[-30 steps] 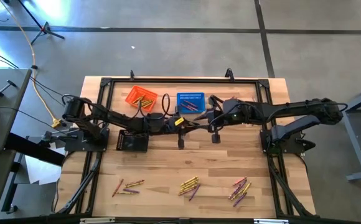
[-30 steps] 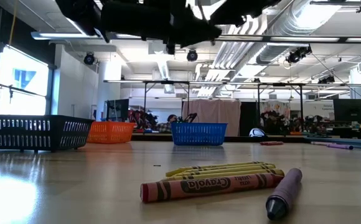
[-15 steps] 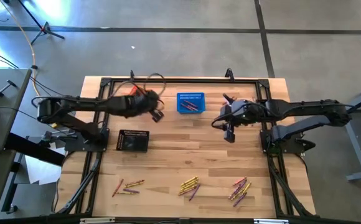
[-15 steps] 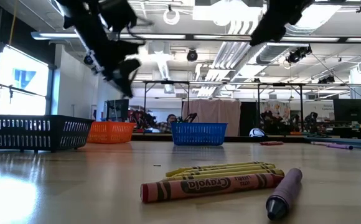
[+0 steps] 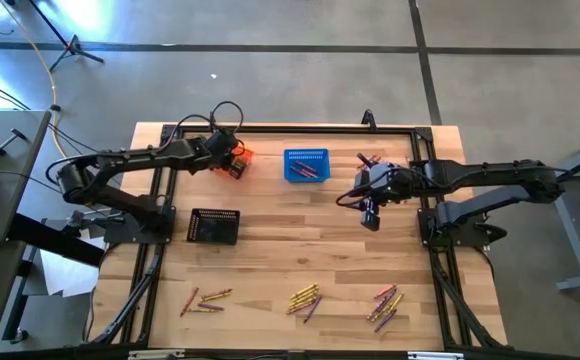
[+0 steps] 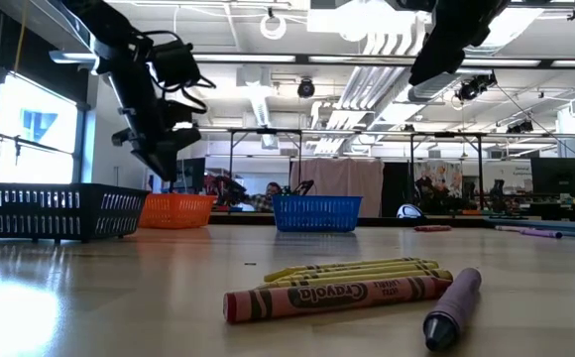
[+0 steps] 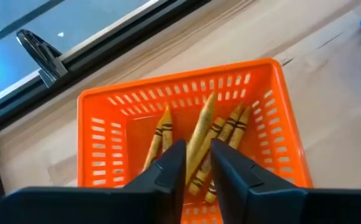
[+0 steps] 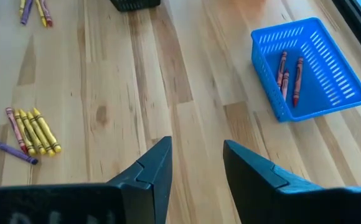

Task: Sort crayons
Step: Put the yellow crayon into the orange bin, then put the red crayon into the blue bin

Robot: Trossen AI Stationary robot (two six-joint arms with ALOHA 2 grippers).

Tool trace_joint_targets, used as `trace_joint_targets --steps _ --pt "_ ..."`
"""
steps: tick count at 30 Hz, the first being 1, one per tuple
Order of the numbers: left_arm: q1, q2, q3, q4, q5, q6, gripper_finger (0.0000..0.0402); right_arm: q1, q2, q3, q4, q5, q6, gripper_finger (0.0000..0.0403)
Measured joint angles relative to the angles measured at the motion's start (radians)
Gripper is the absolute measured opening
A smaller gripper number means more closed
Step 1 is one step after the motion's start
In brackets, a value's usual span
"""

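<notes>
3 baskets (image 5: 306,165) on wood table (image 5: 270,260) | left fingers (image 7: 171,163) loosely flank yellow crayon (image 7: 199,140) | right fingers (image 8: 155,165) spread

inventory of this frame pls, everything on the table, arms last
orange basket: one, orange mesh, far left of the table, yellow crayons inside
blue basket: one, blue mesh, far centre, red crayons inside
black basket: one, black mesh, left of centre, contents not visible
loose crayons: three clusters along the near edge, left, centre, right, plus one at the far right; yellow, red and purple mixed
table: one, light wood, black frame
left gripper: over the orange basket, a yellow crayon between its fingers
right gripper: open, over bare wood right of the blue basket
</notes>
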Motion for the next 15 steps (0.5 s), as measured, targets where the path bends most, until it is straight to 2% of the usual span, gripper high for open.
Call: trace_joint_targets --steps 4,6,9,11,12,13,15 --pt "0.003 0.0 0.0 0.006 0.029 0.004 0.0091 0.0 0.0 0.0 -0.008 0.0 -0.002 0.0128" --pt "0.001 -0.001 0.0 0.029 0.093 0.004 0.0099 0.0 0.0 0.0 -0.021 -0.001 -0.002 0.0128" --pt "-0.018 -0.003 0.008 0.093 0.365 0.003 0.0102 0.0 0.0 0.0 -0.064 -0.027 -0.001 0.0128" --pt "-0.056 -0.003 0.016 0.18 0.571 -0.018 0.0103 0.0 0.0 0.0 -0.097 -0.04 0.001 0.0128" --pt "-0.083 -0.003 0.017 0.23 0.643 -0.043 0.0103 0.0 0.0 0.0 -0.117 -0.04 0.001 0.0128" --pt "-0.122 -0.003 0.017 0.275 0.69 -0.078 0.0103 0.0 0.0 0.0 -0.136 -0.04 0.0 0.0128" --pt "-0.208 -0.003 0.017 0.343 0.709 -0.156 0.0103 0.0 0.0 0.0 -0.172 -0.04 -0.012 0.0128"
